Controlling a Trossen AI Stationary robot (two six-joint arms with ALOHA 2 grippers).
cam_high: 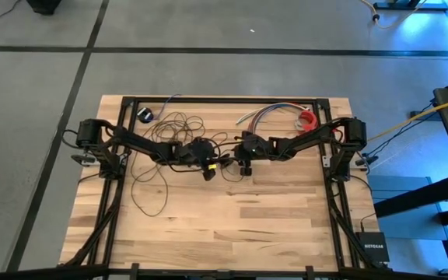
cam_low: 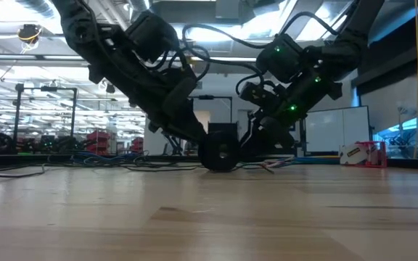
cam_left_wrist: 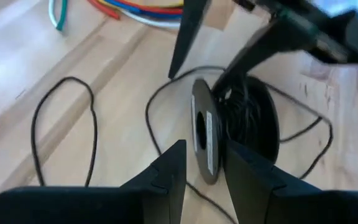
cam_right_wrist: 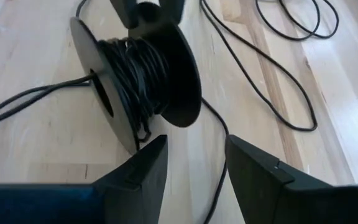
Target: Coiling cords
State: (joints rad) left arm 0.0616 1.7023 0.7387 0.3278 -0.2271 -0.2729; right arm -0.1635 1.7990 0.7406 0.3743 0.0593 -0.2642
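At the high view's centre, the cords (cam_high: 166, 148) trail left over the bench (cam_high: 286, 225) from a spool (cam_right_wrist: 135, 81), which the left pincer (cam_left_wrist: 202, 171) seemingly clasps by one flange, just beyond the released right pincer (cam_right_wrist: 194, 165).

The near half of the table (cam_high: 232, 225) lies bare, open for passing. At mid-table the upright spool (cam_right_wrist: 135, 81) stands between the left hand (cam_high: 208, 173) and right hand (cam_high: 243, 165). Cord loops (cam_high: 166, 128) sprawl leftward; coloured wires (cam_high: 274, 115) and a red roll (cam_high: 308, 119) crowd the far right corner.
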